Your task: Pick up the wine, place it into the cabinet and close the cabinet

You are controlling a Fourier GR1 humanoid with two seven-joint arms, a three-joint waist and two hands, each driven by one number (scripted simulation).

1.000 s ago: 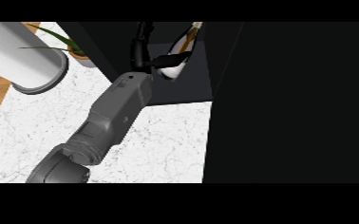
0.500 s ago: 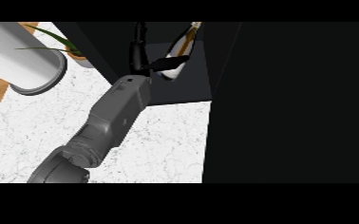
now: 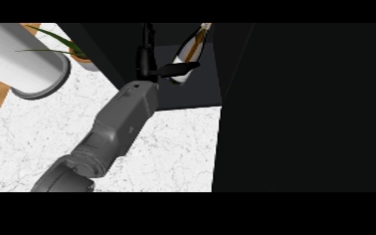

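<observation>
The wine point(image 3: 189, 55) is seen tilted inside the dark cabinet point(image 3: 198, 92), with the left hand point(image 3: 158, 69) beside it, fingers straight. The hand should be drawn clear before the door is swung.

smooth grey segmented forearm point(image 3: 117, 129), rounded joint at base; slim black hand point(image 3: 149, 62) with thin black fingers.
</observation>
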